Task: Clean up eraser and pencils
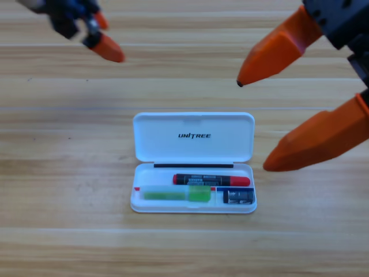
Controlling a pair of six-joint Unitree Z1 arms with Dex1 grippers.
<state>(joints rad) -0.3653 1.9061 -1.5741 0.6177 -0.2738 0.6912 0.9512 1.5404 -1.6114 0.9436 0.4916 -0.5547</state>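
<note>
Right gripper (253, 124) agape beside small dark eraser (238, 197).

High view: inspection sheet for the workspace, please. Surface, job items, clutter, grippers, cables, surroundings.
Surface: wooden table.
Job's things: small dark grey-black eraser, black marker with red ends and light green highlighter all lie inside the open white UNITREE case, lid up.
Clutter: nothing seen.
Grippers: left gripper at top left corner, holding nothing. Right gripper at right, orange fingers spread open, empty, beside the case.
Cables: nothing seen.
Surroundings: nothing seen beyond the table.
</note>
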